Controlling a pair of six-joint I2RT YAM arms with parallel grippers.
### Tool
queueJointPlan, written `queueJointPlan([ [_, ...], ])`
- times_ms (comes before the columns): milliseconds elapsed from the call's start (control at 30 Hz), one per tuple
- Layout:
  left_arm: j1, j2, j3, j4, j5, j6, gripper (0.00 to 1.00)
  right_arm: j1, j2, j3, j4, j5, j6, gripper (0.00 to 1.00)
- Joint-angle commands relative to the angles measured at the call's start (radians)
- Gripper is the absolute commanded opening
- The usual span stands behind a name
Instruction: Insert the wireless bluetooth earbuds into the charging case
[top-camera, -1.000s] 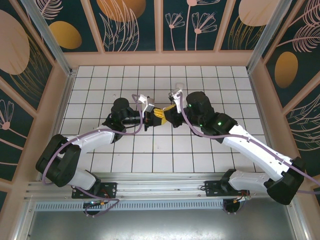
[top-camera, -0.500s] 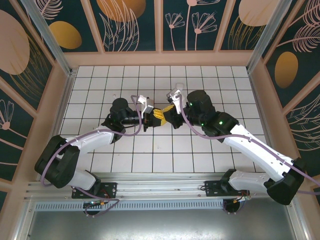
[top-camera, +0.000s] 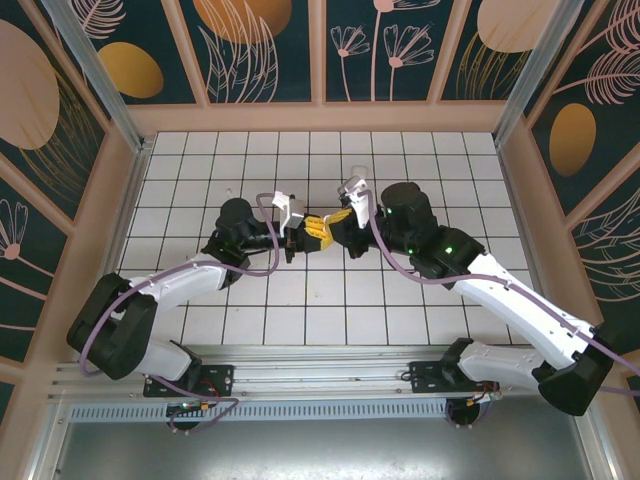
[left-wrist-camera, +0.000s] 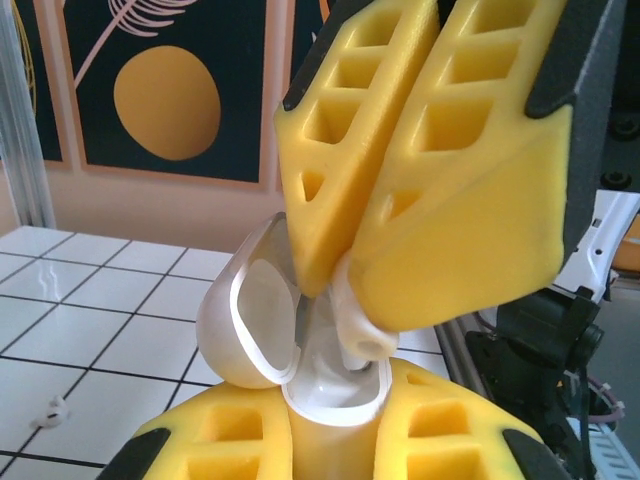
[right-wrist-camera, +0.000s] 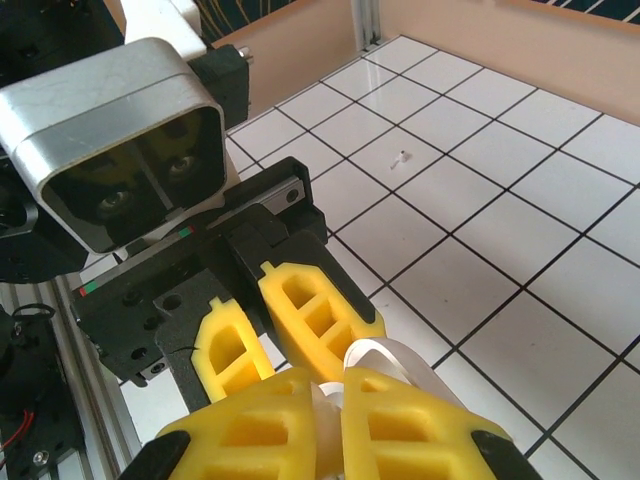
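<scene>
Left wrist view, Sam – status?

Sam: L gripper is clamped on the charging case, lid flipped open, held up over the middle of the table. R gripper pinches the first earbud right at the case's open mouth.

Jo: Seated?

Sam: Can't tell. Looks partway in, prob not down in its well.

Jo: Second earbud?

Sam: Loose on the tiles, off toward the far-left corner, well apart from the case.

Jo: Progress?

Sam: Under half, imo. Done: case open, bud 1 at the slot. Left: push it home, let go, fetch bud 2 + insert it.
</scene>
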Motion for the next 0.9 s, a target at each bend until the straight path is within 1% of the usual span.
queueJointPlan([
  [0, 0.005, -0.026, -0.008, 0.071, -0.056, 0.046, 0.0, 0.01, -0.023, -0.005, -0.002, -0.027, 0.024, 0.06],
  [300, -0.003, -0.042, -0.005, 0.017, -0.097, 0.136, 0.0, 0.019, -0.005, 0.021, -0.009, -0.02, 0.024, 0.05],
  [600, -0.005, -0.042, -0.017, 0.017, -0.121, 0.157, 0.0, 0.033, -0.023, 0.049, 0.019, 0.033, 0.005, 0.05],
  [767, -0.005, -0.039, -0.017, 0.016, -0.123, 0.165, 0.0, 0.039, -0.03, 0.049, 0.018, 0.044, -0.011, 0.05],
  [867, -0.005, -0.035, -0.017, 0.016, -0.119, 0.166, 0.0, 0.043, -0.03, 0.049, 0.017, 0.07, -0.019, 0.05],
])
